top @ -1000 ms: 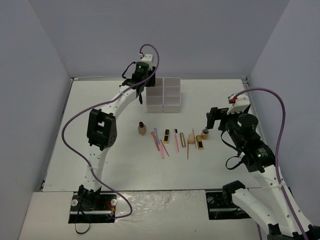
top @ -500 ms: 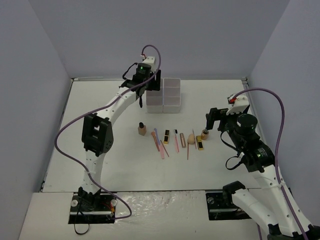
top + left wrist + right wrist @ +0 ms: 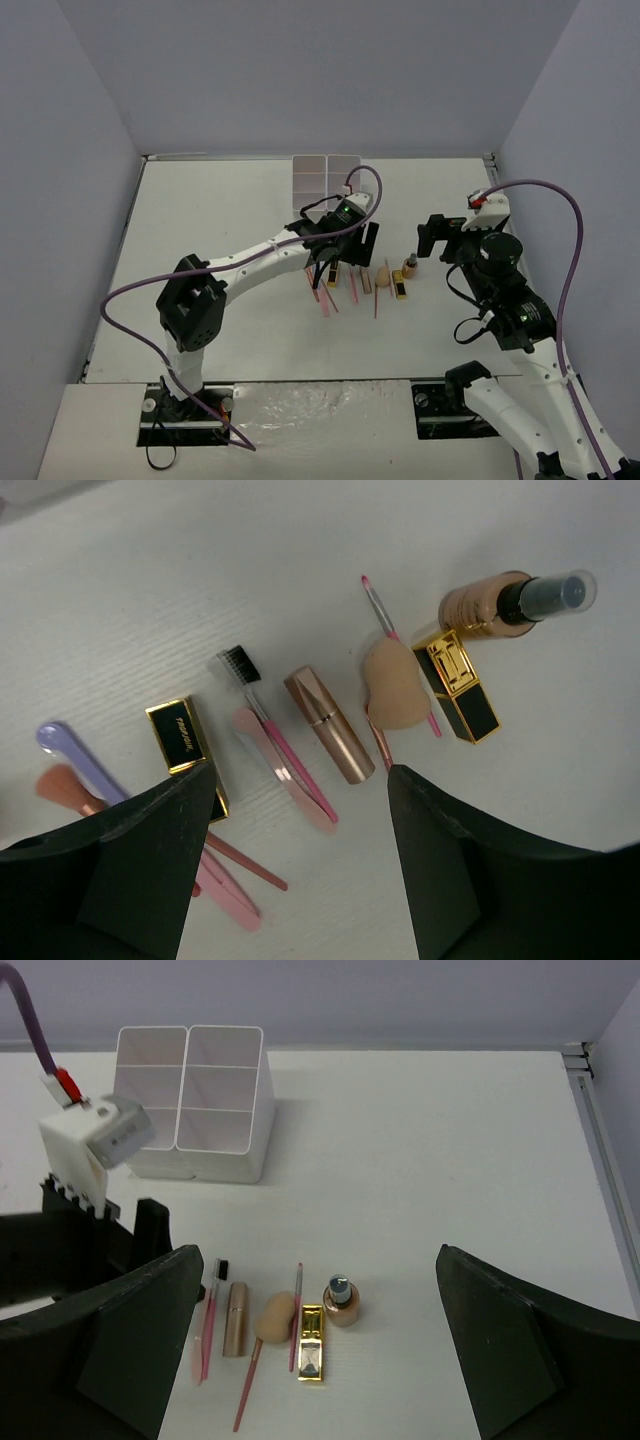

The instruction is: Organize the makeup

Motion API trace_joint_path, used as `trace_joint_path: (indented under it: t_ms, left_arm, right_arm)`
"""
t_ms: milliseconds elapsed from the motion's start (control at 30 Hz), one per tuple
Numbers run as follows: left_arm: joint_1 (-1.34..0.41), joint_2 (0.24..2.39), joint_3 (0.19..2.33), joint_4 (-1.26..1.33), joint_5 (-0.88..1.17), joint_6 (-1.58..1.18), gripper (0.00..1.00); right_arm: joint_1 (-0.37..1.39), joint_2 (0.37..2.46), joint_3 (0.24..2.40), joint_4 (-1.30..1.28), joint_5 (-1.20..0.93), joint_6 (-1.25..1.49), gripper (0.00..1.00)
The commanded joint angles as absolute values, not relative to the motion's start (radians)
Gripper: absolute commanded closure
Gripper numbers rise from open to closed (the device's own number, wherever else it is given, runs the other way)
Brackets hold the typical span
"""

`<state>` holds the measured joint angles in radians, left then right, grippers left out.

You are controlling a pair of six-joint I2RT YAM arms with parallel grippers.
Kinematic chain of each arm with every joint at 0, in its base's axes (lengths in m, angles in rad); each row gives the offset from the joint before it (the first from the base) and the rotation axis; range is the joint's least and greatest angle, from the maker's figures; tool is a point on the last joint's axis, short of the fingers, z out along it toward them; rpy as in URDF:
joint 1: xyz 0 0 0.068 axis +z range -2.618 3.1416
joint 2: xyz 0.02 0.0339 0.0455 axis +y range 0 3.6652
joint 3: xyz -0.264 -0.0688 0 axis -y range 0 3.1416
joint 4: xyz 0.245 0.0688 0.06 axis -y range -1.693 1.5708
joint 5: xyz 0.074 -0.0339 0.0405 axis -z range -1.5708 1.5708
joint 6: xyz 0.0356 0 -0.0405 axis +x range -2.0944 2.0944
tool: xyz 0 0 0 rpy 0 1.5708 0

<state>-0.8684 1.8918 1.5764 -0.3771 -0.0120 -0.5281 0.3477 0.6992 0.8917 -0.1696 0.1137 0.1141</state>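
The makeup lies in a row mid-table. In the left wrist view I see a peach sponge (image 3: 392, 688), a tan bottle with a black cap (image 3: 500, 602), two black-and-gold tubes (image 3: 458, 685) (image 3: 185, 745), a rose-gold tube (image 3: 330, 725), pink sticks (image 3: 285, 765) and a blue stick (image 3: 70, 750). My left gripper (image 3: 350, 262) (image 3: 300, 780) hovers open and empty above the row. My right gripper (image 3: 437, 240) (image 3: 316, 1260) is open and empty, to the right of the bottle (image 3: 340, 1302) and the sponge (image 3: 273, 1318). My left arm may hide more items in the top view.
The white gridded compartment box (image 3: 327, 175) (image 3: 195, 1100) stands at the back of the table, behind the row. My left arm (image 3: 260, 262) stretches across the table from the near left. Grey walls close the table on three sides.
My left gripper has swung from the white box at the back down and right to above the makeup row. My right gripper has barely moved.
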Motion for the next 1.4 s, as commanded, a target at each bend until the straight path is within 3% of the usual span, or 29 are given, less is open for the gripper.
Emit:
trace_joint_path:
  t_ms: [0,600,1367]
  left_arm:
    - [-0.913,1.902,1.636,-0.369,-0.008,-0.619,0.37]
    - [-0.959,2.137,1.847,-0.451,0.088,-0.667,0.39]
    - [-0.969,2.184,1.911,-0.480,0.087,-0.644,0.44]
  right_arm:
    - [0.353,0.651,0.891,-0.113,0.191,0.150,0.00]
    - [0.353,0.588,0.905,-0.185,0.217,0.158,0.00]
    - [0.353,0.580,0.895,-0.192,0.236,0.150,0.00]
